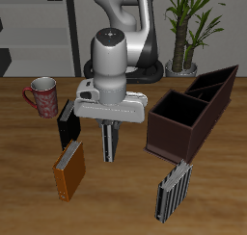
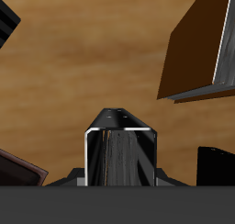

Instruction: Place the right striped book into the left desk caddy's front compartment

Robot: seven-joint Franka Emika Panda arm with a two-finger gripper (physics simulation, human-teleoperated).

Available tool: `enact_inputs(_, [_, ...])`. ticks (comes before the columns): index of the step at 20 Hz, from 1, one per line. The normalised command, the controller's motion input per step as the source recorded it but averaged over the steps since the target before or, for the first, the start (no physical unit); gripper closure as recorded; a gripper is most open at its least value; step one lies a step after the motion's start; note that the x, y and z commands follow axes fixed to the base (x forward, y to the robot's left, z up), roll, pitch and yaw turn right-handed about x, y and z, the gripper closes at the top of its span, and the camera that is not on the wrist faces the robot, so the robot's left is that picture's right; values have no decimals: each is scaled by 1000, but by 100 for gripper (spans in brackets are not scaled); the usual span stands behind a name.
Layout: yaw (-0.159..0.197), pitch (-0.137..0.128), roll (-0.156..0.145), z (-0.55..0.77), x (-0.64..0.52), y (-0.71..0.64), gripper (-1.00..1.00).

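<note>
- Nearest the lens, at the lower right of the exterior frame, a second striped book [image 1: 174, 189] stands on the table [image 1: 24, 205]. It is not the one I want, so I leave it alone.
- Largest thing that matters is the left desk caddy [image 1: 178, 133], a dark brown box running from centre right toward the upper right of the frame. Its open compartment nearer the table's front edge faces up, and I take that one as my target.
- Next is the gripper [image 1: 109, 128], at frame centre and pointing straight down. It is pinching the right striped book [image 1: 109, 147], which hangs below it with its long axis vertical. In the wrist view the same book [image 2: 119, 154] fills the gap between the fingers, so I judge the grip to be firm.
- Everything turns on one relation. The caddy lies to the frame's right of the held book, at about the same depth on the table, with bare wood between them. The book is already upright, so my judgement is that the move is a sideways carry and then a drop.
- I cannot tell whether the book's lower edge clears the caddy's rim. I would raise it before moving across.
- An orange book [image 1: 69, 169] stands at the lower left of the frame and a black book [image 1: 68, 123] just behind it. Both are on the far side of the gripper from the caddy, off my path.
- Smallest is a red mug [image 1: 41, 94] at the upper left, well apart from the gripper.
</note>
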Motion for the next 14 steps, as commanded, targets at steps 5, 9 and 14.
enact_inputs(5, [-61,-33,-35,191,-371,163,100])
enact_inputs(9, [18,-28,0,73,-204,99,100])
enact_inputs(14, [-68,-29,-28,260,-501,190,100])
